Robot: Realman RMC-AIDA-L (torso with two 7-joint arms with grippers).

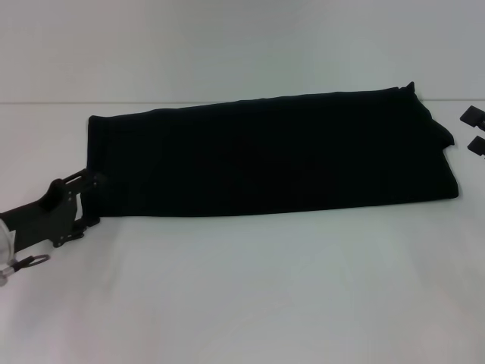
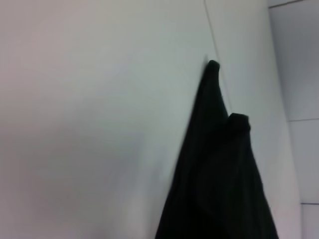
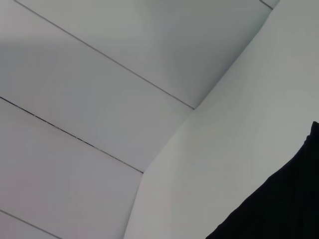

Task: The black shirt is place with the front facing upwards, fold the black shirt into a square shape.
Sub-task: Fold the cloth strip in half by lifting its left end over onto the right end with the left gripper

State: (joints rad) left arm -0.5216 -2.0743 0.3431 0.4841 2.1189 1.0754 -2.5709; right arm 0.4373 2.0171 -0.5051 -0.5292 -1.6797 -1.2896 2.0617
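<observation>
heads up, your left gripper (image 1: 89, 199) sits at the black shirt (image 1: 265, 155) corner, can't tell if it's pinching, so a loose hold = the fold slips; right gripper (image 1: 474, 129) jaws look apart.

The head view looks forward and down over the whole white worktop (image 1: 242, 303) from well back, while both wrist views sit low and close, each catching one end of the black shirt (image 1: 265, 155) that the head view shows entire.
</observation>
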